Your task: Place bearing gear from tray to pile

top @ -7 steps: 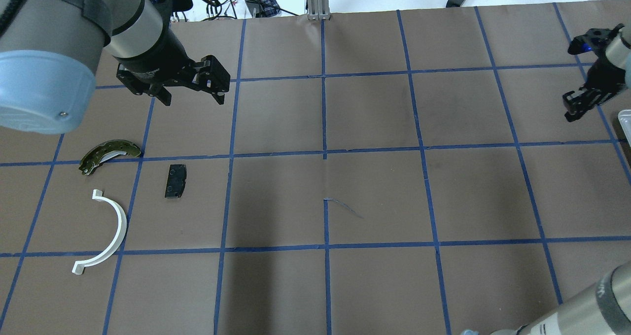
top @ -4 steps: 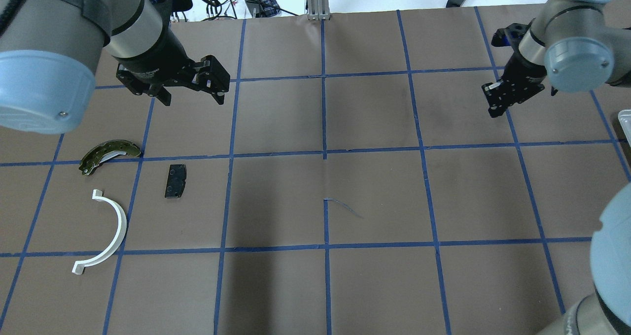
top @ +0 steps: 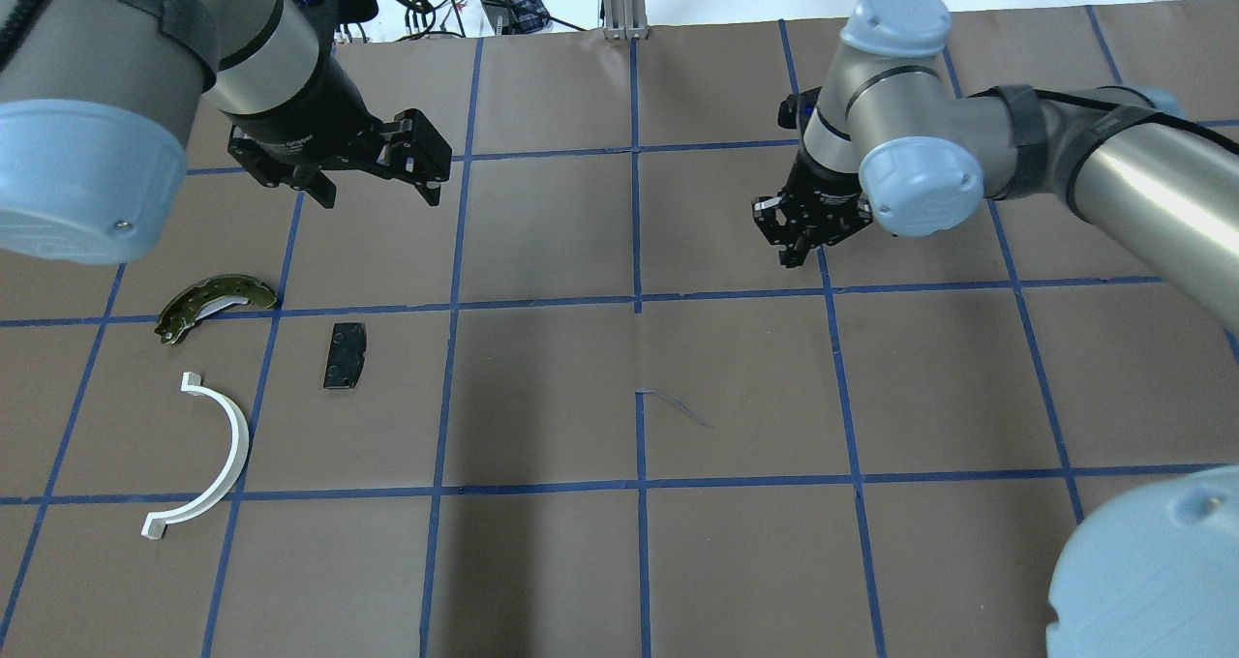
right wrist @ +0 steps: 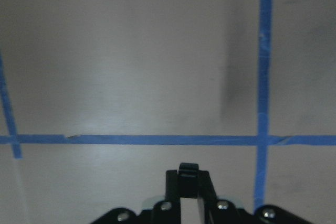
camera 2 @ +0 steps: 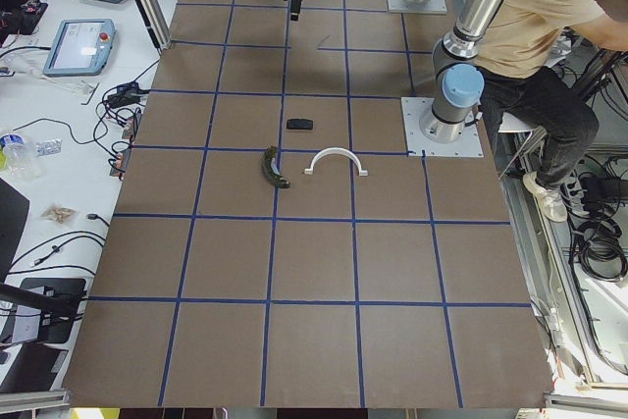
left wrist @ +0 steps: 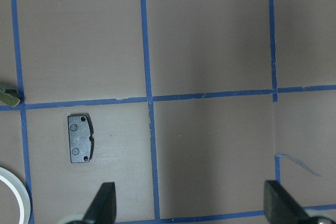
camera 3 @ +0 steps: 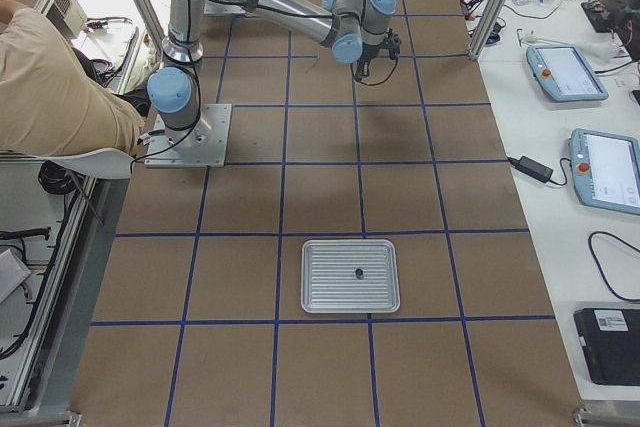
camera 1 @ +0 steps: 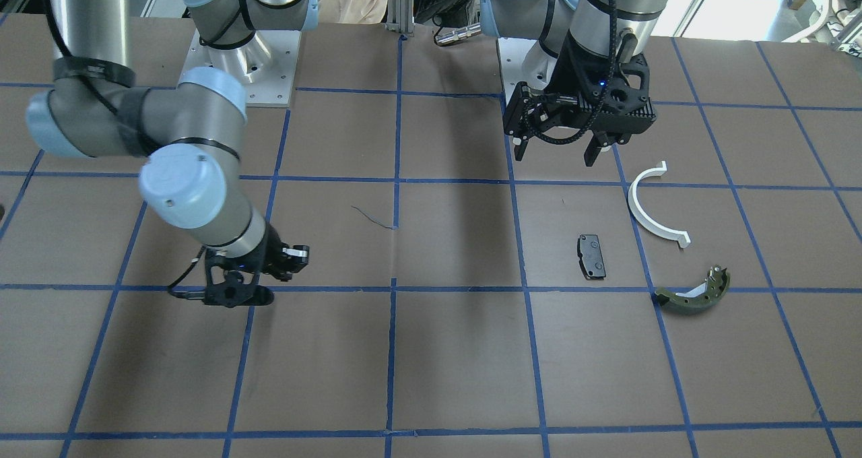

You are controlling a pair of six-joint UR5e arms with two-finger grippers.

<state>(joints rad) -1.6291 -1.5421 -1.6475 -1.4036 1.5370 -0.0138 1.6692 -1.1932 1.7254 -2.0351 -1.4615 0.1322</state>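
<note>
Right tool [top: 798,252] tight on a bearing gear [right wrist: 189,172], low over the table [top: 736,387] (left tool [top: 377,194] wide open near the pile [top: 345,355])

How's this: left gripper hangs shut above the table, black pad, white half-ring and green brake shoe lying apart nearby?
No: the left gripper is open, fingers wide apart in the left wrist-mounted view. The black pad, white half-ring and green brake shoe do lie apart nearby.
</note>
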